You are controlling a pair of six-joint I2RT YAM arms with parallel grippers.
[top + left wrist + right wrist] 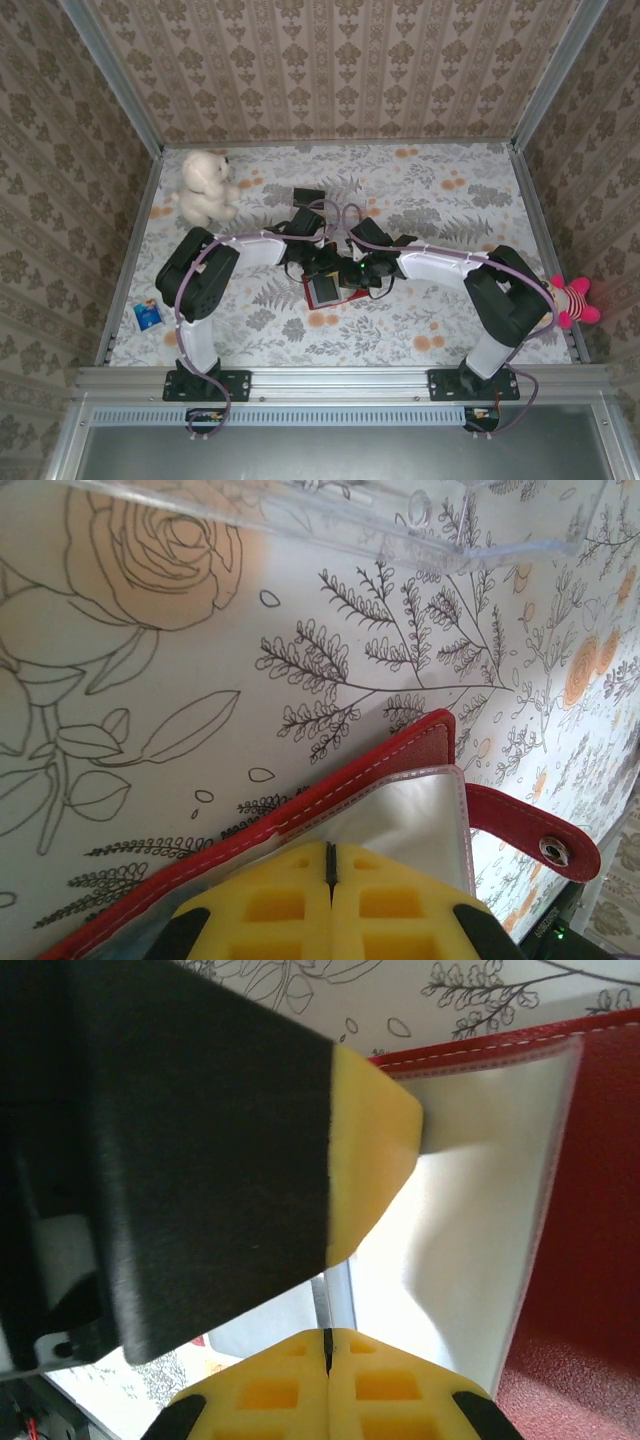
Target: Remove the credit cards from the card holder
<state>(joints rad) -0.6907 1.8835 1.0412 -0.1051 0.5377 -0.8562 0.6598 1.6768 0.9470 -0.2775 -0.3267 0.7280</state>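
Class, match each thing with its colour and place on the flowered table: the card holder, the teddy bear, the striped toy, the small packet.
Things:
1. card holder
2. teddy bear
3. striped toy
4. small packet

Colour and place:
A. white, far left of the table
B. blue, near left corner
C. red, lying open mid-table
D. pink, at the right edge

Pairs: 1-C, 2-A, 3-D, 4-B

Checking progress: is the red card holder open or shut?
Open: the card holder lies spread, its clear sleeve exposed, snap tab unfastened.
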